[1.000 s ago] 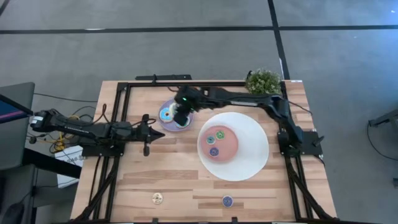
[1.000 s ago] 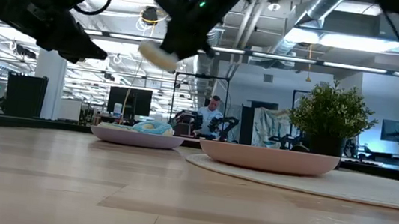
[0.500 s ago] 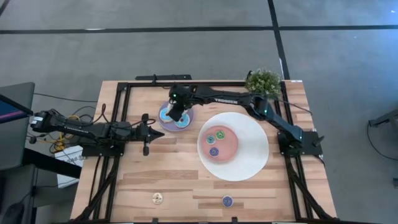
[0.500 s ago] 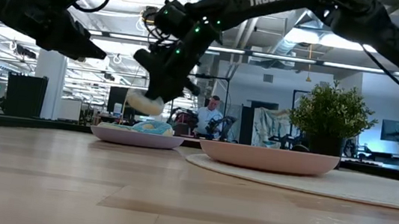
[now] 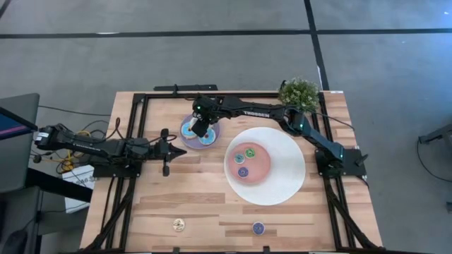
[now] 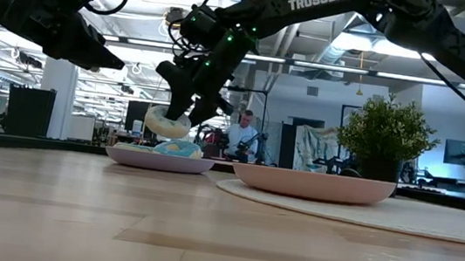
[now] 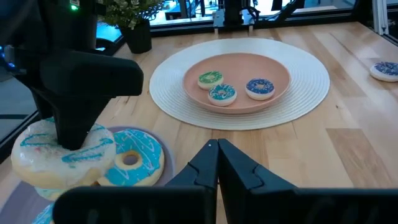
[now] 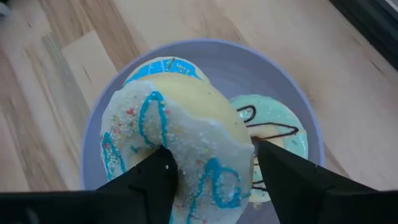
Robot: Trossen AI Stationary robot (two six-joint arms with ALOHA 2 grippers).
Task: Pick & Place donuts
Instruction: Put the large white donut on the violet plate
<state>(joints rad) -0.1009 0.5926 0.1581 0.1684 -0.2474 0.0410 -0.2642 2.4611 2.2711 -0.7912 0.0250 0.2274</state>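
My right gripper [image 5: 200,127] is over the lilac plate [image 5: 211,140], opening on a larger cream donut with blue drizzle [image 8: 186,134] [image 6: 167,123]. Beneath it a blue iced donut [image 8: 163,66] and a pale green donut with dark drizzle [image 8: 277,127] lie flat on the plate. Three mini donuts, green [image 7: 210,79], teal [image 7: 222,93] and blue [image 7: 259,88], rest in the pink plate [image 5: 263,166]. My left gripper [image 5: 183,150] [image 7: 217,155] hovers shut just left of the lilac plate. My right gripper is letting go of the cream donut's ring [image 8: 214,171] from above, pointing down. One finger [image 8: 152,180] seems to sit in the hole and the other [image 8: 283,171] outside the rim. The donut hangs tilted, lifted clear just above the donuts on the plate [image 6: 159,159].
The pink plate sits on a round white mat [image 5: 289,180]. A potted plant [image 5: 299,92] stands at the far right corner. Two mini donuts, tan [image 5: 179,225] and blue [image 5: 258,228], lie near the near edge. A dark frame [image 5: 141,141] borders the table.
My right gripper has come down toward the lilac plate and shifted slightly toward the far-left, its arm stretching out flatter. The cream donut went down with it, from well above the plate to just over the donuts lying there.
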